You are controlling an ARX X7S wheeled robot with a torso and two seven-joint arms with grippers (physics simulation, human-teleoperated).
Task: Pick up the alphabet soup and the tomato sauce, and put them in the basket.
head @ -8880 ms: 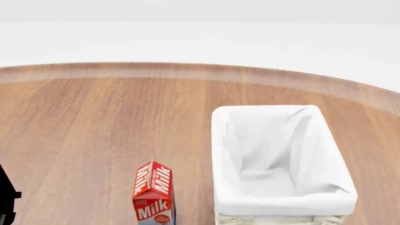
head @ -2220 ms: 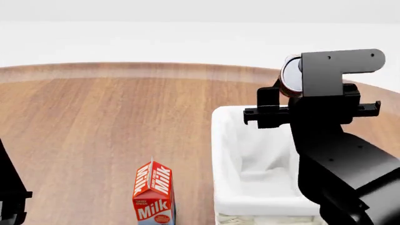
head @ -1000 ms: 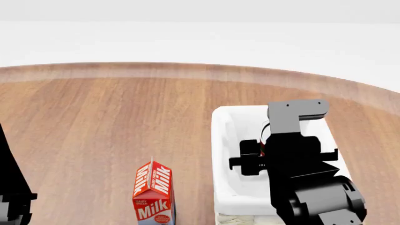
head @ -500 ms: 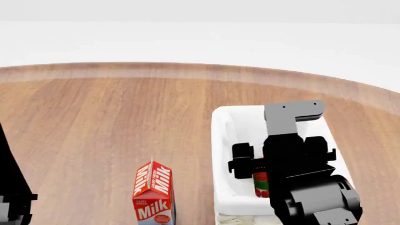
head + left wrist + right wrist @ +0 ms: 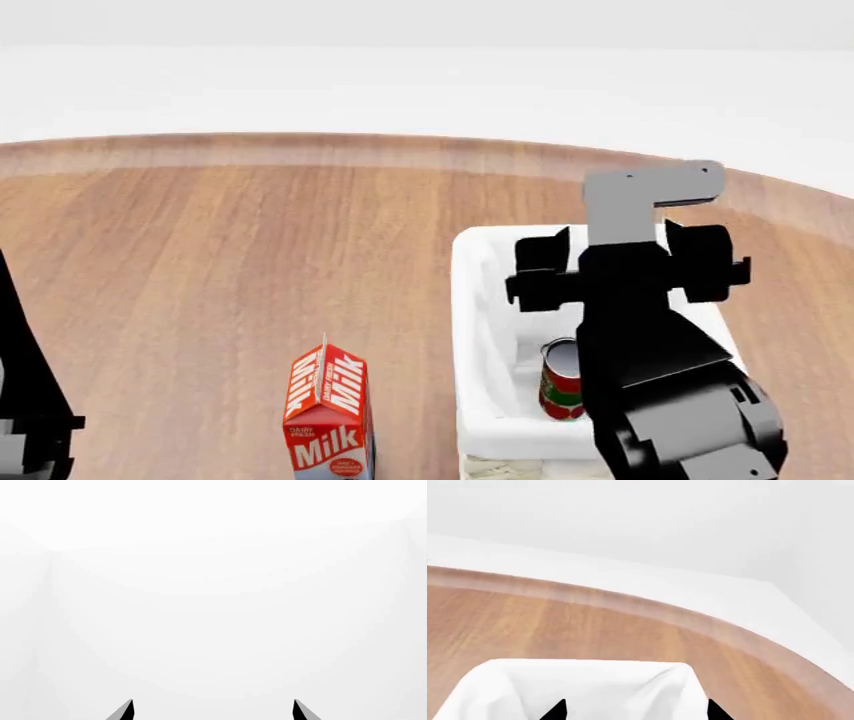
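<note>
At the near left edge of the head view a black piece of the left arm (image 5: 34, 420) shows, its gripper out of that view; in the left wrist view only two dark fingertips (image 5: 127, 711) peek in against plain white, set well apart, so the left gripper (image 5: 212, 712) stands spread and holds nothing. Near the front centre a red and white milk carton (image 5: 327, 412) stands upright on the wooden table (image 5: 200, 270), just left of the basket (image 5: 470, 330). The basket sits at the near right, its white cloth lining folded over the rim. Inside it, in the near part, the tomato sauce (image 5: 562, 378) stands with its pale top up and its red and green label showing, partly hidden by the black right arm. The right gripper (image 5: 627, 270) hangs over the middle of the basket, above the can and apart from it, its fingers spread and empty; in the right wrist view its two fingertips (image 5: 557, 711) show wide apart over the basket's far lining. Beyond lies bare table and a white floor. The alphabet soup appears in no view.
</note>
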